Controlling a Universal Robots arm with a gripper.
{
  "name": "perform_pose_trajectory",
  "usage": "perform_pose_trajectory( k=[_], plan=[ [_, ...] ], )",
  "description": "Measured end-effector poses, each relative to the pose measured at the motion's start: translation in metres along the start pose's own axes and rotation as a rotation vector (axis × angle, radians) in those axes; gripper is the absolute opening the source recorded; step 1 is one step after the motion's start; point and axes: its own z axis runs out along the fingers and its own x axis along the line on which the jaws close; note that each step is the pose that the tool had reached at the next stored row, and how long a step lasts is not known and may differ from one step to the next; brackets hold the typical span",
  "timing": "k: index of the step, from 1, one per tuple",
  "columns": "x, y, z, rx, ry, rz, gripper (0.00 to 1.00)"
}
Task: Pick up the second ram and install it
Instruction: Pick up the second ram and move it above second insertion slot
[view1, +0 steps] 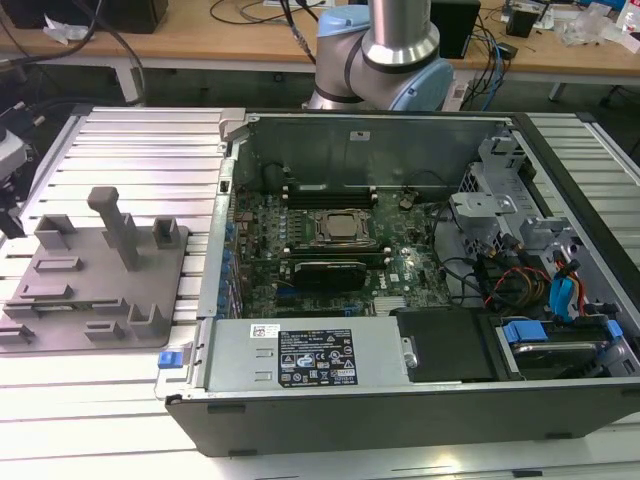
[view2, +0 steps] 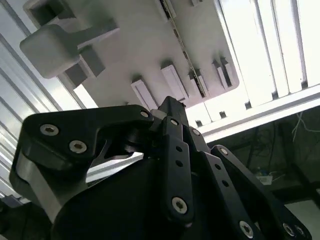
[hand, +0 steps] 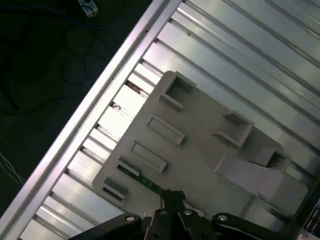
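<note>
First wrist view and second wrist view are both aimed down past the tool (hand: 172, 196) at a grey tray (hand: 200, 145) that is laid on a ribbed metal tabletop (hand: 240, 45). The second ram (hand: 139, 178) is seen as a thin dark-green strip set on edge in a narrow slot along one border of the tray, next to a row of raised rectangular blocks (hand: 165, 130).

In the first wrist view one end of the strip is overlapped by the tool's tips, while the rest runs away from them along the tray's border. The tips are above it, not touching it. In the second wrist view the same strip (view2: 186, 57) is shown along the tray's edge, with its nearer end just beside the tool's tips and slightly off to one side.

The tool's two fingers are drawn together at the tips. No gap is seen between them, and nothing is pinched there. A tall post (view2: 50, 47) with a block head is carried by the tray, well apart from the ram.

In the exterior view the tray is placed at the exterior view's left, on the tabletop, just beside an open computer case (view1: 400, 400). A green motherboard (view1: 400, 270) is exposed inside the case, with a square metal socket (view1: 343, 228) near its middle and long black slots (view1: 320, 195) beside it. The arm (view1: 400, 40) is seen behind the case.
</note>
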Motion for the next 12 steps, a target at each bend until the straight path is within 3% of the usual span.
perform_pose_trajectory(
  k=[7,12],
  plan=[
    [0.0001,0.0,0.0015,-0.0095,0.0085,-0.215,0.08],
    [0.0001,-0.0001,0.003,-0.0177,0.0159,-0.402,0.08]
  ],
)
